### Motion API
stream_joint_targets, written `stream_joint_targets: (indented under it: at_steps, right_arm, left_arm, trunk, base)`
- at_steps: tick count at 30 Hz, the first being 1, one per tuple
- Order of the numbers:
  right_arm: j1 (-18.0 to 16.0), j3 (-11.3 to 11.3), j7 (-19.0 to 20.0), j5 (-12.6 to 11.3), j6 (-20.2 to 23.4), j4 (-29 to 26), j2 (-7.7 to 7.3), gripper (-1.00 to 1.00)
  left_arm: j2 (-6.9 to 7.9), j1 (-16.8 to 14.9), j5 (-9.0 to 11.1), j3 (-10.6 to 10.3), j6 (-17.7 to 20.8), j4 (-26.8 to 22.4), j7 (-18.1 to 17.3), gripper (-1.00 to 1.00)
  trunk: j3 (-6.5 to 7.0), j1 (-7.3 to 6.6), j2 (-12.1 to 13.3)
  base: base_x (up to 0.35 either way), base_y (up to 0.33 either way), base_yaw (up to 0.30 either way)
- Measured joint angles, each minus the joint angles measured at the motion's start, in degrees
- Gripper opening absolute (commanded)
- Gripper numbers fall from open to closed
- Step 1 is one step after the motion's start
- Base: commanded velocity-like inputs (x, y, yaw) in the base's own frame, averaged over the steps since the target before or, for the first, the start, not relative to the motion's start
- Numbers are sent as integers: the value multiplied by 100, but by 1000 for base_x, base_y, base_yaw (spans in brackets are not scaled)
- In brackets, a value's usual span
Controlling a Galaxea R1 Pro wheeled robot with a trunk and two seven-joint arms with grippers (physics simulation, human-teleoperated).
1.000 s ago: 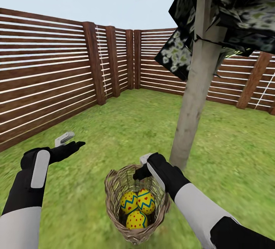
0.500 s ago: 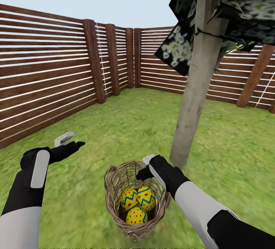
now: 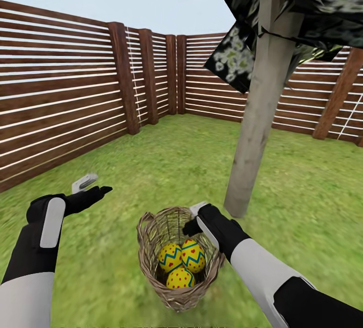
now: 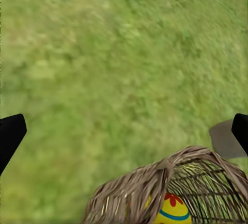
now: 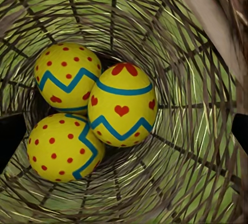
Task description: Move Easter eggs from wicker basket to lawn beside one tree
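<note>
Basket: your small round wicker basket of woven brown-tan twigs (image 3: pixel 176 287) stands on the grass right in front of you, mouth up, tipped a little toward you.
Eggs: three bright yellow Easter eggs with blue zigzag bands and red marks (image 3: pixel 182 262) lie huddled at the basket's bottom, touching one another; none is out yet. In your right wrist view the one with red hearts (image 5: pixel 122 105) sits uppermost and nearest the lens, long axis lying roughly across the view.
Right gripper: your right gripper (image 3: pixel 193 217) hangs at the basket's far rim, just above the mouth, looking straight down the well. Its dark fingertips (image 5: pixel 11 136) show at opposite edges of the wrist picture, so you hold it spread, gripping nothing.
Key relation: the eggs lie directly below and along your right gripper's axis; a straight descent should meet the heart egg first, by my judgement.
Left gripper: your left gripper (image 3: pixel 92 187) floats over bare grass, beside the basket and apart from it, fingers spread and empty. It is the farther of the two from the eggs.
Lawn: mottled green and yellowish short grass (image 3: pixel 166 167) all round.
Tree: the pale grey-beige straight trunk (image 3: pixel 254 116) rises just behind the basket on your right side, a near drop spot.
Fence: reddish-brown horizontal slats (image 3: pixel 60 96) close the garden beyond.
</note>
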Motion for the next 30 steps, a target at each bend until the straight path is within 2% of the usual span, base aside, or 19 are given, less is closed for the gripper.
stream_joint_targets:
  at_steps: [2,16,30]
  right_arm:
    - [0,3,-109,17,-8,-18,0,100]
    - [0,3,-318,41,-150,-30,0,100]
    - [0,3,-346,49,-225,-29,0,100]
  left_arm:
    - [-2,0,0,0,0,2,-1,100]
    - [-3,0,0,0,0,9,3,100]
    - [-3,0,0,0,0,9,1,100]
  trunk:
    - [-36,44,-80]
    - [-346,81,-100]
    - [-657,117,-119]
  base:
    - [0,0,0]
    - [0,0,0]
    - [0,0,0]
